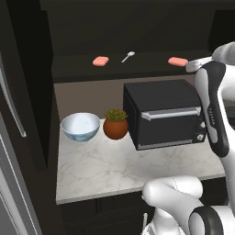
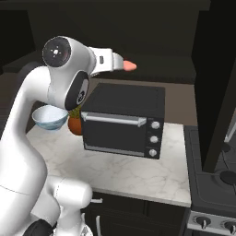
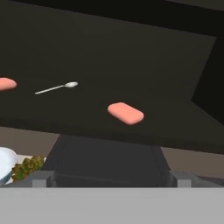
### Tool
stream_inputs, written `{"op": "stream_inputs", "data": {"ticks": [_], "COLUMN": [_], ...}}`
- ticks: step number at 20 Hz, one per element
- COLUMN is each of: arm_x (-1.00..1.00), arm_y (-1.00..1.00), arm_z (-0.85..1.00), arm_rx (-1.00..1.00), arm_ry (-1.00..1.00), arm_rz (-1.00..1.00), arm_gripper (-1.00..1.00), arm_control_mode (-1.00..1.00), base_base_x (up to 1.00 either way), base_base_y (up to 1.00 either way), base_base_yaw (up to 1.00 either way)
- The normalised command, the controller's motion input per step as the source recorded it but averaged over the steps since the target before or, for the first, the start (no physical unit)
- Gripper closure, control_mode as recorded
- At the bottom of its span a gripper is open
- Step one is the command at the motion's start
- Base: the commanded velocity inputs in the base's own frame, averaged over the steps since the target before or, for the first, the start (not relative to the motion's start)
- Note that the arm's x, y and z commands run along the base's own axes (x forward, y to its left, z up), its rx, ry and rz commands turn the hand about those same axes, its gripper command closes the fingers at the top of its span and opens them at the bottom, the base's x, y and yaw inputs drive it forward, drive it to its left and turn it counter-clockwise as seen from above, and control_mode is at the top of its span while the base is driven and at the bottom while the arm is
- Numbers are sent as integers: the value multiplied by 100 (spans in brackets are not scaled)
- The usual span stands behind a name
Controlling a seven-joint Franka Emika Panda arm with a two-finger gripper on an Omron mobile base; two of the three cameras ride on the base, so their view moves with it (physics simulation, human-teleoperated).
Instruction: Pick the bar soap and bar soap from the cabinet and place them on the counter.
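1. Left base view: the open cabinet (image 1: 137, 27) is dark, and on its shelf lie two pink soap bars. The left soap bar (image 1: 100, 60) sits well apart from the right soap bar (image 1: 177, 61), with a small silver spoon (image 1: 128, 56) between them, nearer the left one. The white arm (image 1: 212, 105) rises at the right edge, and its hand reaches in just beside the right soap bar; the fingers themselves are hidden here. Below, on the marble counter (image 1: 114, 170), stand a pale bowl (image 1: 80, 126), a small plant in a round orange pot (image 1: 115, 124) just beside it, and a black toaster oven (image 1: 165, 114) to the right.

2. Right base view: the arm bends over the counter (image 2: 124, 173) and stretches towards the shelf. The right soap bar (image 2: 129, 66) shows just past the end of the hand. The toaster oven (image 2: 123, 120) stands under it, with the bowl (image 2: 50, 117) and the plant partly behind the arm. A stove (image 2: 213, 193) lies at the right edge.

3. Hand view: the gripper (image 3: 111, 179) has its jaws wide apart and holds nothing; the two fingertips (image 3: 41, 178) stand at either side of the bottom edge. The right soap bar (image 3: 126, 113) lies on the shelf ahead, not touched. The spoon (image 3: 57, 88) is to its left, and the left soap bar (image 3: 6, 84) is cut by the left edge. The top of the toaster oven (image 3: 105, 159) is below the shelf.
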Motion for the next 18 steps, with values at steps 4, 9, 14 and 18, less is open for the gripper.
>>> {"op": "stream_inputs", "data": {"ticks": [4, 9, 14, 18], "arm_x": [29, 29, 16, 2], "arm_y": [0, 0, 0, 0], "arm_z": [0, 0, 0, 0], "arm_rx": [0, 0, 0, 0], "arm_ry": [7, 12, 6, 0], "arm_rz": [0, 0, 0, 5], "arm_gripper": [-100, -100, -100, -100], "arm_control_mode": [-100, -100, -100, -100], "base_base_x": [0, 0, 0, 0], "base_base_y": [0, 0, 0, 0], "base_base_yaw": [0, 0, 0, 0]}}
